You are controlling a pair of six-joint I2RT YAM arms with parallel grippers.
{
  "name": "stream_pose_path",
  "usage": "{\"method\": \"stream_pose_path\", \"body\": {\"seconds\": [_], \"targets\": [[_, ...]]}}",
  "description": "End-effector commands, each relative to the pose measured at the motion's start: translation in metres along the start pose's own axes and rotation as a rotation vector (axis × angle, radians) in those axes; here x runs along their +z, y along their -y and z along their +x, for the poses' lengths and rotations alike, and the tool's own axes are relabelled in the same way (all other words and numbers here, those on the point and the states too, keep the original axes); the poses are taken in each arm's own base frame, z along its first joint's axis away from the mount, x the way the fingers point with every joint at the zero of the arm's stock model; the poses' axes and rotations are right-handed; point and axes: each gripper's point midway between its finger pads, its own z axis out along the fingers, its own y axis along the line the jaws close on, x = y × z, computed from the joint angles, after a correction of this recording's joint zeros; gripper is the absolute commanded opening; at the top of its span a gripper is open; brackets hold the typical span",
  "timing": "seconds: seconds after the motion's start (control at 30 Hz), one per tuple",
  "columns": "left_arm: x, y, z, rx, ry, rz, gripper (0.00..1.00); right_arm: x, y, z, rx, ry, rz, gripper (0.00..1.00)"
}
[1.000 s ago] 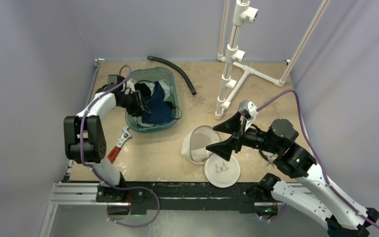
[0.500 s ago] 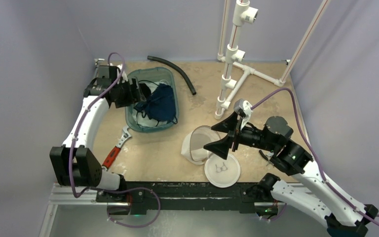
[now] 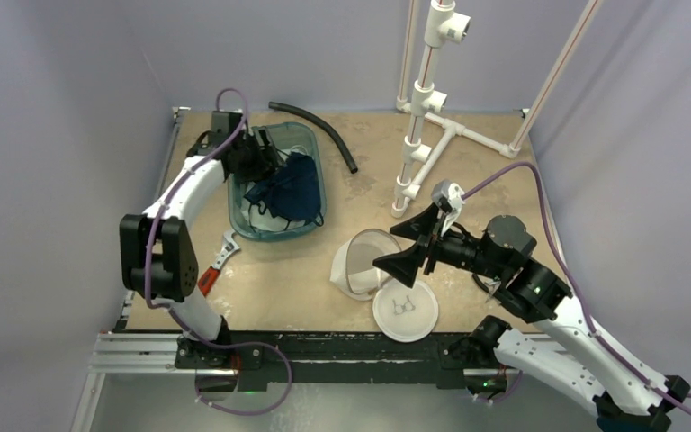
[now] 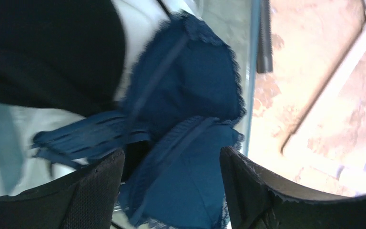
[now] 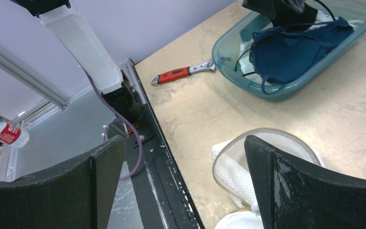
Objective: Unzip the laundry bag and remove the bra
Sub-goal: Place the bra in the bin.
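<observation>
The dark blue bra [image 3: 290,187] lies in the teal tub [image 3: 317,153] on black and white clothes. My left gripper [image 3: 261,162] hovers at the tub's far-left side. In the left wrist view its fingers [image 4: 95,191] stand apart, with the bra [image 4: 190,109] lying loose just beyond them. The white mesh laundry bag [image 3: 355,265] lies open on its side in the middle of the table. Its round top [image 3: 405,310], with the black outline, lies flat beside it. My right gripper [image 3: 387,247] hangs wide open just above the bag [image 5: 236,169], holding nothing.
A red-handled wrench [image 3: 219,261] lies left of the tub's near end. A black hose [image 3: 319,130] curves behind the tub, and a white pipe stand [image 3: 423,117] rises at the back right. Walls close in on both sides.
My left gripper has opened and let the bra drop into the tub, then drawn back toward the tub's far-left corner. The right arm has barely moved.
</observation>
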Motion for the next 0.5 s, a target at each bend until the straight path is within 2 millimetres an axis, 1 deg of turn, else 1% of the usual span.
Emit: {"method": "stream_pose_path", "body": {"seconds": [0.0, 0.03, 0.1, 0.17, 0.23, 0.27, 0.37, 0.47], "targets": [[0.008, 0.072, -0.003, 0.072, 0.043, 0.18, 0.69, -0.001, 0.013, 0.001, 0.029, 0.034, 0.072, 0.98], [0.013, 0.08, 0.01, 0.09, 0.013, 0.193, 0.67, -0.001, 0.015, 0.002, 0.033, 0.035, 0.081, 0.98], [0.024, 0.079, 0.034, 0.117, -0.042, 0.185, 0.64, -0.001, 0.018, 0.003, 0.041, 0.041, 0.093, 0.98], [0.035, 0.067, 0.055, 0.138, -0.085, 0.148, 0.6, -0.001, 0.019, 0.003, 0.045, 0.046, 0.104, 0.98], [0.044, 0.045, 0.071, 0.153, -0.119, 0.077, 0.56, -0.002, 0.021, 0.001, 0.048, 0.053, 0.115, 0.98], [0.047, 0.031, 0.076, 0.164, -0.122, 0.024, 0.55, -0.002, 0.022, 0.002, 0.051, 0.054, 0.12, 0.98], [0.051, 0.001, 0.084, 0.204, -0.126, -0.09, 0.52, -0.003, 0.024, 0.003, 0.055, 0.055, 0.131, 0.98], [0.049, -0.025, 0.081, 0.242, -0.108, -0.221, 0.51, -0.004, 0.026, 0.002, 0.058, 0.057, 0.145, 0.98]]}}
